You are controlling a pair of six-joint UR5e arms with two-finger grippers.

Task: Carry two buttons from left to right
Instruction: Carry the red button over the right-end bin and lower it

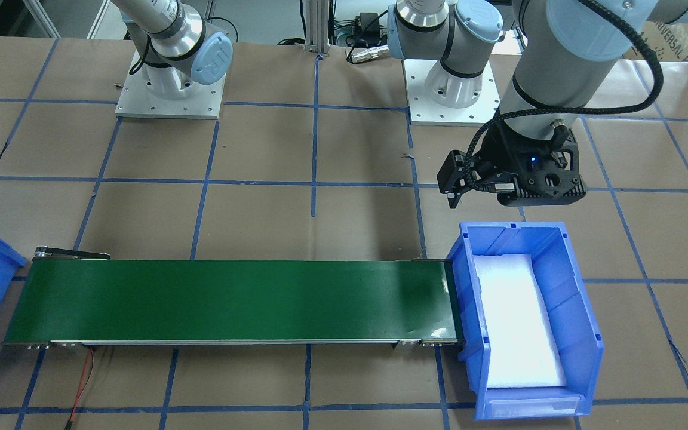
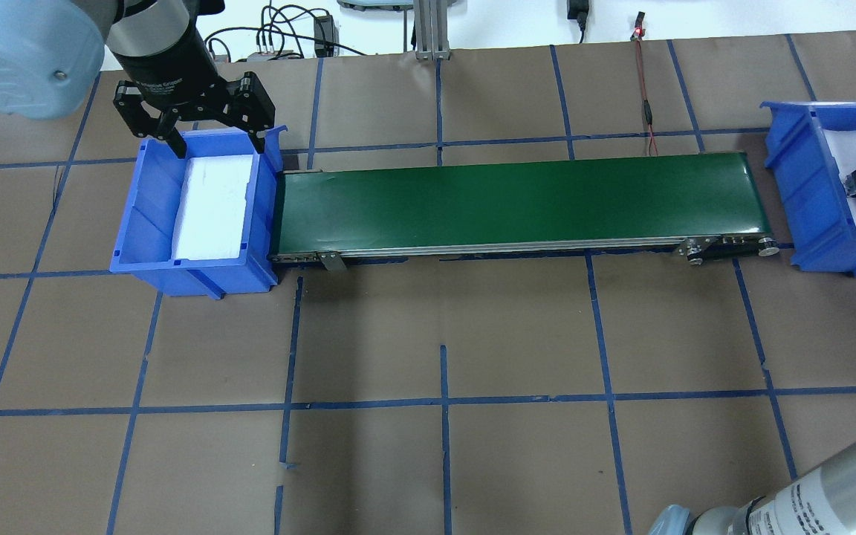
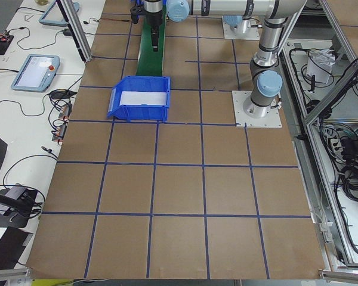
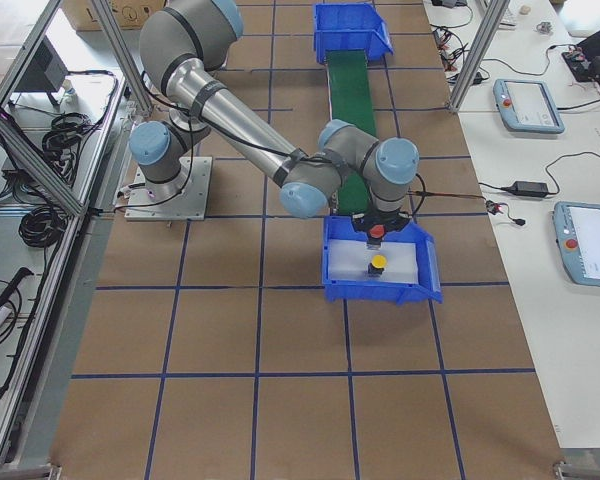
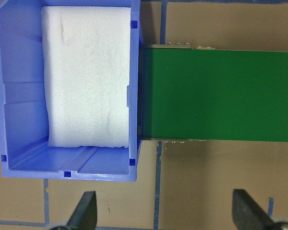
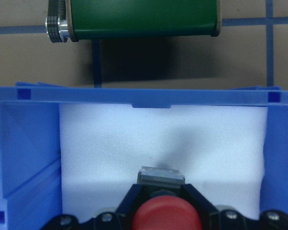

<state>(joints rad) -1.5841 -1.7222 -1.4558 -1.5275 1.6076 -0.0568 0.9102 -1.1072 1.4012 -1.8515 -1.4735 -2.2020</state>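
The yellow button (image 4: 378,263) sits on the white foam in the right blue bin (image 4: 420,290). My right gripper (image 4: 376,222) hangs over that bin, shut on the red button (image 4: 376,232). In the right wrist view the red cap (image 6: 165,215) and its grey base show between the fingers of the right gripper (image 6: 162,190), just above the foam. My left gripper (image 2: 194,126) is open and empty over the far rim of the left blue bin (image 2: 146,223). That bin holds only white foam (image 5: 86,76). The left gripper (image 5: 165,213) also shows in the left wrist view.
A green conveyor belt (image 2: 517,197) runs between the two bins, also in the front view (image 1: 230,298). Red and black wires (image 2: 647,96) lie behind its right end. The brown table has blue tape lines. Both arm bases (image 1: 168,89) stand at the table's front.
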